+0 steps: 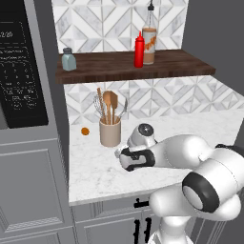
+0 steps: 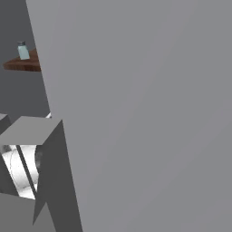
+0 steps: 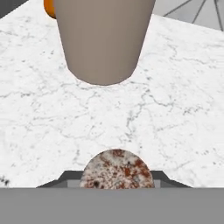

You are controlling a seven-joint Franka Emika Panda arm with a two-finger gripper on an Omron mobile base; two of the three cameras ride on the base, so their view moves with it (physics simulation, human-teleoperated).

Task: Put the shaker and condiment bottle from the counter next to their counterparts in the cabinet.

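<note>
A: Hand view first, nearest thing: what's that speckled round top at the bottom?

B: The cap of the shaker [image 3: 117,169], seen from above. The tool [image 3: 117,181] is closed on it, a dark finger [image 3: 65,179] on either side, low over the tabletop [image 3: 179,113]. I'd say it is gripped from above so it can go up upright.

A: And beyond it?

B: One beige cup [image 3: 103,39] standing near ahead, and one small orange thing [image 3: 48,6] behind that. In the left base view the cup holds several wooden utensils and a whisk; I can't count them surely.

A: Farther back?

B: The shelf [image 1: 181,64] against the tiles. The red bottle [image 1: 139,50] stands there just beside the clear bottle [image 1: 150,40], so that half looks done. The blue-grey shaker [image 1: 68,60] stands alone at the left end, well apart, with bare board beside it, probably where the gripped one belongs.

A: The count?

B: Two shakers, one held and one shelved; two bottles, both shelved.
</note>
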